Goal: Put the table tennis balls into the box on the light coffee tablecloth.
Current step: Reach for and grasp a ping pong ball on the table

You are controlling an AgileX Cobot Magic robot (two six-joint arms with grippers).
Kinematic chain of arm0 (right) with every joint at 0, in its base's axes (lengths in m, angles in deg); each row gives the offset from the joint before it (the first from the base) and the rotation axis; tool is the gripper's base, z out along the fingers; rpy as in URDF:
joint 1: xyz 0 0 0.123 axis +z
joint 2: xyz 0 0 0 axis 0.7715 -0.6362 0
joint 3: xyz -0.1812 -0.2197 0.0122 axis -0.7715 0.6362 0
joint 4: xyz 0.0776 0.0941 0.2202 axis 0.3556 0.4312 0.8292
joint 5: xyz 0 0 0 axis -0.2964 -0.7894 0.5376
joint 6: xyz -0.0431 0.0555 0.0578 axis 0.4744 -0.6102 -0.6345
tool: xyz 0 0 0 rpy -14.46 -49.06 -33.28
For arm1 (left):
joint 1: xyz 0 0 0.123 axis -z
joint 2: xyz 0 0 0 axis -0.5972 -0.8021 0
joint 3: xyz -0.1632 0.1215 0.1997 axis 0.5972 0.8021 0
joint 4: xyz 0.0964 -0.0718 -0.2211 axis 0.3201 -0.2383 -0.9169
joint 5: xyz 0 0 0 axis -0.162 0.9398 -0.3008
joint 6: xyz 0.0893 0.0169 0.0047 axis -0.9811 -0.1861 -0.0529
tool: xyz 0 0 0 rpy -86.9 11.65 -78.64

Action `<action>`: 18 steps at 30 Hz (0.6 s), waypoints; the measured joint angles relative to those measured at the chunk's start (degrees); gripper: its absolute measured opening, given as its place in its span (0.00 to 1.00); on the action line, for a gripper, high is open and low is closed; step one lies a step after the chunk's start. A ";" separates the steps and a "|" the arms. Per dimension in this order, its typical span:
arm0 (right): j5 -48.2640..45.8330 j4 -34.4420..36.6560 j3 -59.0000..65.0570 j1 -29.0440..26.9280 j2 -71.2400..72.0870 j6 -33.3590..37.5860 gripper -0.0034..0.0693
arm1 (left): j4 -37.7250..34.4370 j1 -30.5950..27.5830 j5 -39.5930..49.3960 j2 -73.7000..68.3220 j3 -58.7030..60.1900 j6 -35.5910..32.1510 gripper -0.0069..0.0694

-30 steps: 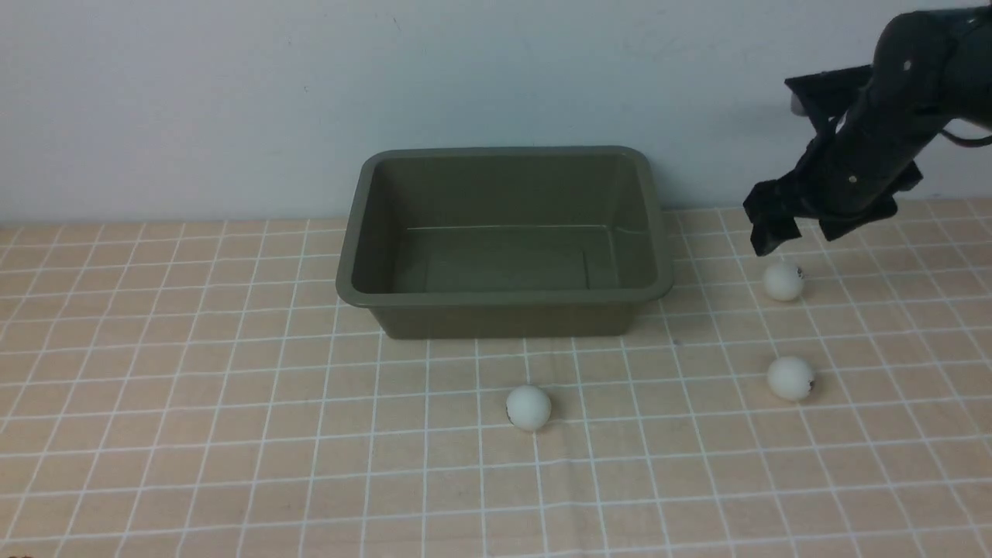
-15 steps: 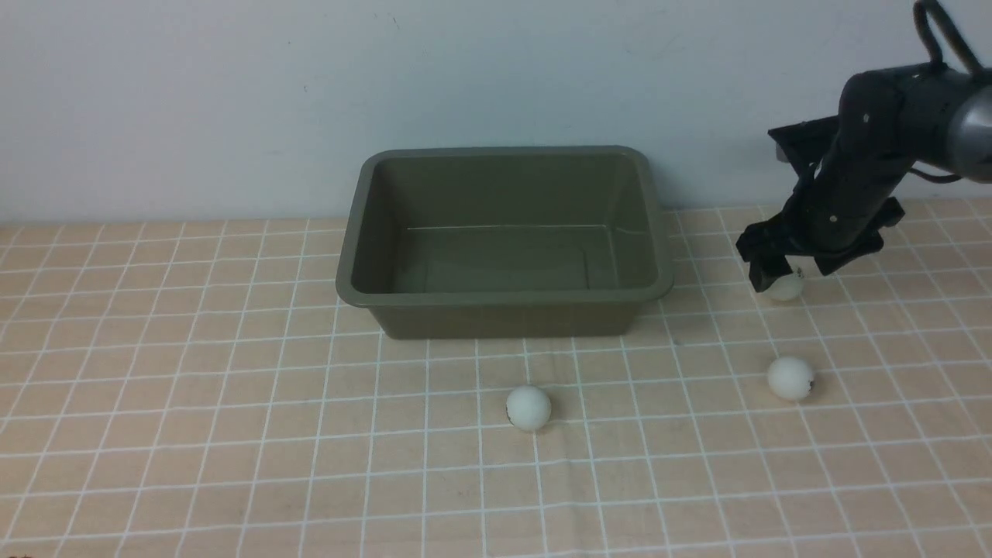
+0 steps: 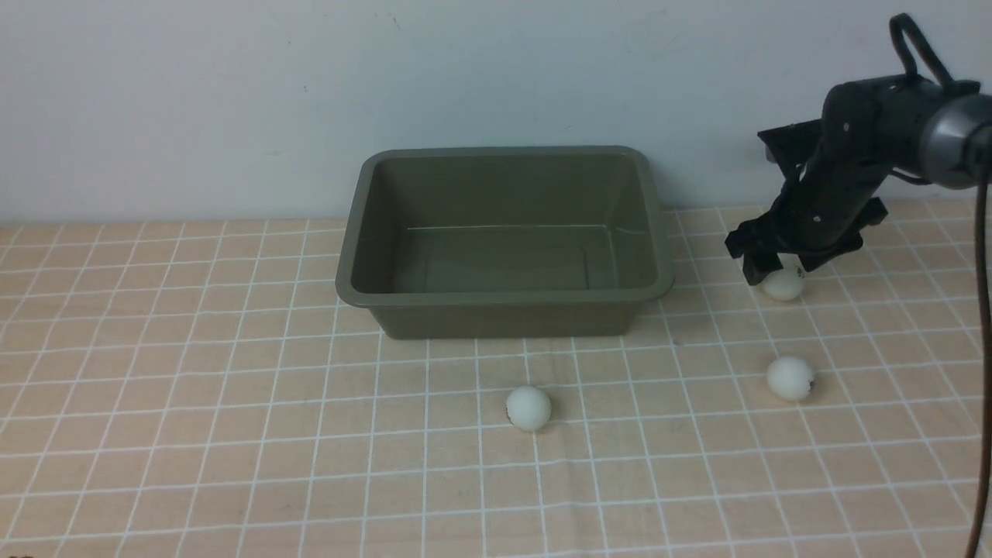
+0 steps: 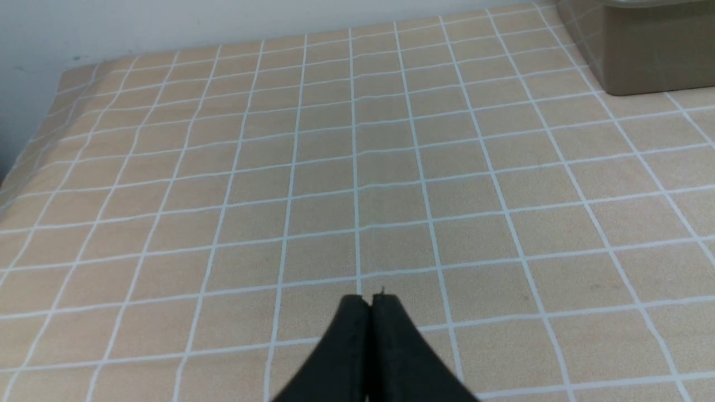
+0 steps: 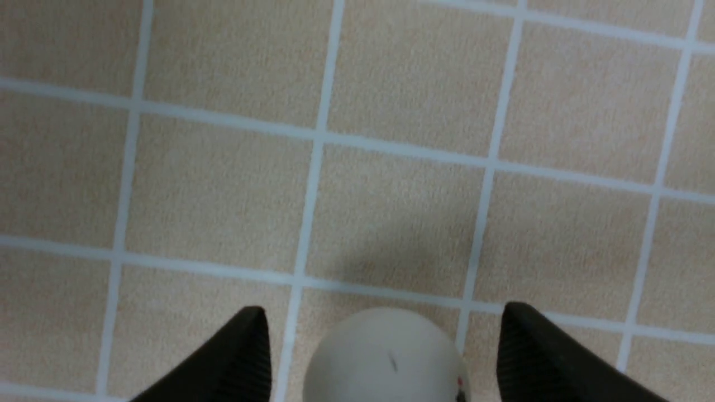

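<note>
Three white table tennis balls lie on the light coffee tablecloth [image 3: 232, 434]: one [image 3: 784, 285] at the far right, one [image 3: 790, 378] nearer on the right, one [image 3: 528, 408] in front of the box. The olive-green box [image 3: 504, 296] stands empty at the middle back. My right gripper [image 3: 779, 271] is lowered over the far right ball and stands open. In the right wrist view the ball [image 5: 385, 357] sits between the fingers of this gripper [image 5: 382, 312], with a gap on each side. My left gripper [image 4: 368, 300] is shut and empty above bare cloth, out of the front view.
A pale wall runs just behind the box. In the left wrist view a corner of the box [image 4: 642, 61] shows far off, and the cloth's edge [image 4: 33, 151] drops away at one side.
My right arm has come down and slightly left, bringing the gripper from above the far right ball to around it. The balls and the box have not moved.
</note>
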 joint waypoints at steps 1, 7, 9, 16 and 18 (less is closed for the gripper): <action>-0.09 0.00 0.00 0.00 -0.01 0.00 0.68 | 0.00 0.00 0.00 0.00 0.00 0.00 0.00; -2.90 -0.04 -2.08 0.00 -1.54 -0.04 0.55 | 0.00 0.00 0.00 0.00 0.00 0.00 0.00; -3.13 -0.09 -2.21 0.00 -1.67 -0.04 0.55 | 0.00 0.00 0.00 0.00 0.00 0.00 0.00; -4.36 -0.07 -3.29 0.00 -2.01 -0.06 0.54 | 0.00 0.00 0.00 0.00 0.00 0.00 0.00; -6.24 -0.01 -4.52 0.00 -2.37 -0.11 0.54 | 0.00 0.00 0.00 0.00 0.00 0.00 0.00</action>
